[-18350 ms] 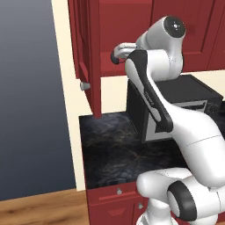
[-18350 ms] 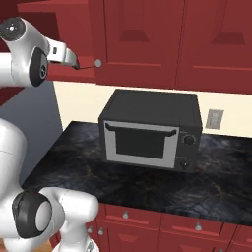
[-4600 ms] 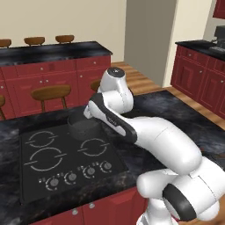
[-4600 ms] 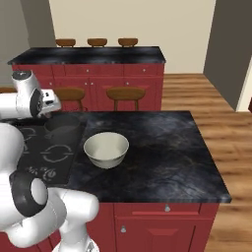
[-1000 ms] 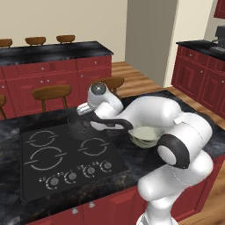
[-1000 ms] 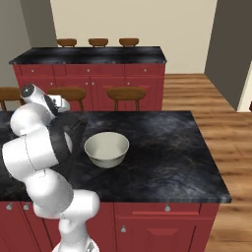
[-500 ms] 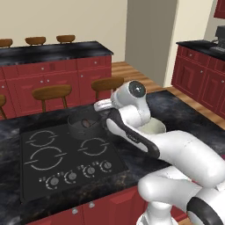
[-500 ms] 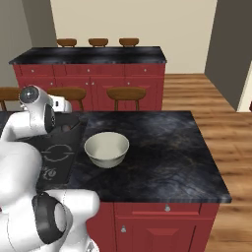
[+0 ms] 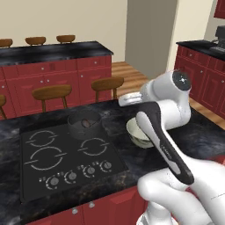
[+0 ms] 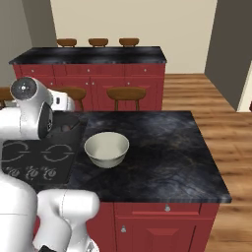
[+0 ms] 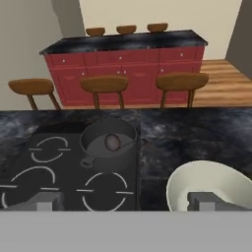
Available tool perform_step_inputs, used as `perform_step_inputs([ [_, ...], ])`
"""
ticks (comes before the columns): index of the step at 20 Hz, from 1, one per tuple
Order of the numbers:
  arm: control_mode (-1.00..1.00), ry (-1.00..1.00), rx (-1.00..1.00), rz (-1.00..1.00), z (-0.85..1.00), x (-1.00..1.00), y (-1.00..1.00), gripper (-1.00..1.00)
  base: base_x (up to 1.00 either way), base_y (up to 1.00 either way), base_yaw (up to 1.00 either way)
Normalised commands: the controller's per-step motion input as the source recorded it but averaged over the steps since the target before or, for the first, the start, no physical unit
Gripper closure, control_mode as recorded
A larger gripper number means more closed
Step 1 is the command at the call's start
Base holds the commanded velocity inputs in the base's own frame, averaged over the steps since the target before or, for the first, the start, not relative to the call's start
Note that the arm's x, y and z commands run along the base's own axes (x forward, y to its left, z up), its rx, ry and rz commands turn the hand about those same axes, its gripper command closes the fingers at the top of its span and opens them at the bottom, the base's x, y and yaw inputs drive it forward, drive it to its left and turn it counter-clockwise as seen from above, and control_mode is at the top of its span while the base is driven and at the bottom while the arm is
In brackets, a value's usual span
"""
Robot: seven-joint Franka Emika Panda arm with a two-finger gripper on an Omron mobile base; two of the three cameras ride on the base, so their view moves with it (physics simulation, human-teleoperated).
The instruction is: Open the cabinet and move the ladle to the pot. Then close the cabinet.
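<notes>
Spreading across the foreground, the dark marbled island carries everything on its top, with red drawers below and three wooden stools along its far edge. Beyond them a second red counter runs along the wall with more stools behind it. Set into the island's left part is the black cooktop, its ring marks and a row of knobs plain in the left base view. To the right of the cooktop sits a pale bowl, just beside the cooktop's edge. On the far right burner stands the pot, dark grey and low-sided, apart from the bowl. Inside it lies the ladle, its brownish rounded cup resting on the pot's floor with a thin handle running toward the rim. The gripper hangs above the island, nearer than the pot, its two tips spread wide and holding nothing.
</notes>
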Motion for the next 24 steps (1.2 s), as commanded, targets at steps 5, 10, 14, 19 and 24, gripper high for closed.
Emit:
perform_step_inputs([
  [5, -1.00, 0.28, 0.00, -0.05, 0.46, -0.69, -0.57, -1.00, 0.00, 0.00, 0.00],
  [10, -1.00, 0.33, -0.01, -0.08, 0.20, -0.62, -0.37, -1.00, 0.00, 0.00, 0.00],
  [14, -1.00, 0.23, -0.07, -0.04, -0.01, -0.26, -0.09, -1.00, 0.00, 0.00, 0.00],
  [19, 1.00, 0.00, -0.01, 0.00, 0.00, -0.13, 0.00, -1.00, -0.59, -0.09, -0.02],
  [24, 1.00, 0.00, 0.00, 0.00, 0.00, 0.00, 0.00, -1.00, -0.89, -0.38, -0.26],
])
